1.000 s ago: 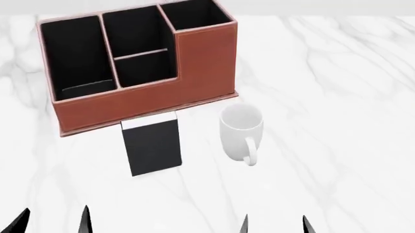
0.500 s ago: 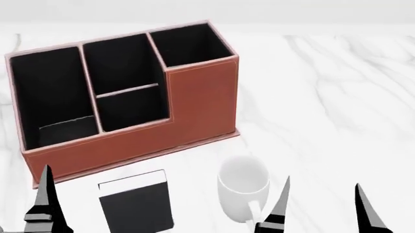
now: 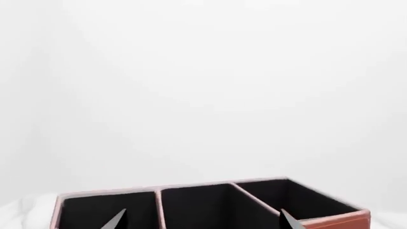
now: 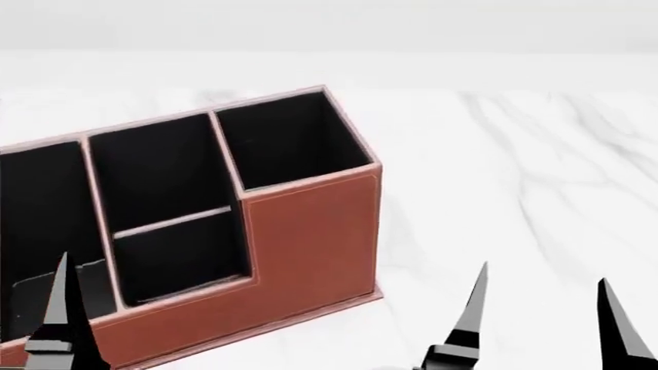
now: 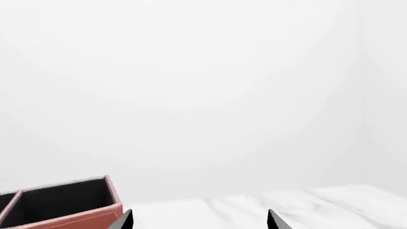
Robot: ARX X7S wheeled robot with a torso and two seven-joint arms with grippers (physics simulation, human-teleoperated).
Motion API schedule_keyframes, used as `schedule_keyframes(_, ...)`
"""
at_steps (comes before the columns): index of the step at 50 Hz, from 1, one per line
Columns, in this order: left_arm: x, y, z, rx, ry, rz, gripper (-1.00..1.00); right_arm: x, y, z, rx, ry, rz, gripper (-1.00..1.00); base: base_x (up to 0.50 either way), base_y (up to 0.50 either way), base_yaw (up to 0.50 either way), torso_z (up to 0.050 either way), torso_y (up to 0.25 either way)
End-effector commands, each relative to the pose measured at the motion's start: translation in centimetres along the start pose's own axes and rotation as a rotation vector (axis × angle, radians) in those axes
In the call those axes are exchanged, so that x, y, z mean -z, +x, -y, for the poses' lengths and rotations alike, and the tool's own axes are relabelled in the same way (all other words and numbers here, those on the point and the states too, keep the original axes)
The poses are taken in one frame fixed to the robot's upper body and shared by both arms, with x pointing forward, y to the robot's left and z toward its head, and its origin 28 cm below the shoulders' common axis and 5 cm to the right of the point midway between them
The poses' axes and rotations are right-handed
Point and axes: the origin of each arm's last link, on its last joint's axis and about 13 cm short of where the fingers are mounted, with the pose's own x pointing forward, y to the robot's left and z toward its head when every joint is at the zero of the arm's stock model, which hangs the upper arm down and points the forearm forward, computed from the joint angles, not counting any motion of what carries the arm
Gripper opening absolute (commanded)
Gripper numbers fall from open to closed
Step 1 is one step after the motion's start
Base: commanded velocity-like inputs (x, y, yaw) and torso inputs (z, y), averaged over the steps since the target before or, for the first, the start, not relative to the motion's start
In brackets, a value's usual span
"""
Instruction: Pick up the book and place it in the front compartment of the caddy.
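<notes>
I've got the caddy (image 4: 308, 247) filling the left and centre of my head view, reddish-brown wall toward me, pale rims, black lining inside. The tall column sits at its right end, reaching up toward the middle of the frame. In the middle column I see the low cross divider, and the front compartment (image 4: 180, 258) lies below it in the frame, nearer to me, black and with nothing in it that I can make out.

The book is not in any of my three views right now, so I can't say where it lies.

My right gripper (image 4: 545, 324) shows at the lower right: two dark pointed fingers (image 4: 473, 304) standing well apart, nothing between them, over the white marble tabletop (image 4: 514, 169). My left gripper (image 3: 200, 220) is easier to read in its own wrist view, where the two tips are spread wide with the caddy's cells (image 3: 210, 205) beyond them, holding nothing. In the head view only one left finger (image 4: 62, 312) pokes up at the lower left, in front of the caddy's left column.

The right wrist view catches the caddy's tall end (image 5: 70, 202) at the lower left.
</notes>
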Motion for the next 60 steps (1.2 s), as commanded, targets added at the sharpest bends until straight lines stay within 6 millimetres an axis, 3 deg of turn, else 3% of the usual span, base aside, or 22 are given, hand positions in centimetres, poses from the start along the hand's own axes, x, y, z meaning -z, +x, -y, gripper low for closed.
schedule_keyframes(1,-0.08,-0.08,0.03,0.007,0.0,0.004,1.0,-0.37,0.05,0.17,0.011,0.004,0.017,1.0,0.5,0.0,0.0,0.0,0.0)
schedule_keyframes(24,0.29,-0.22,0.05,0.01,0.001,-0.005,1.0,0.05,0.63,0.37,0.051,0.031,-0.014,1.0,0.5,0.0,0.0,0.0,0.001)
schedule_keyframes(30,0.33,-0.26,0.07,0.011,0.002,-0.007,1.0,0.22,0.48,0.42,0.029,0.032,0.008,1.0,0.04,0.0,0.0,0.0,0.002)
schedule_keyframes(60,0.4,-0.34,0.05,0.012,0.002,-0.008,1.0,0.05,0.15,0.4,-0.002,0.037,0.048,1.0,0.0,0.0,0.5,0.0,0.0)
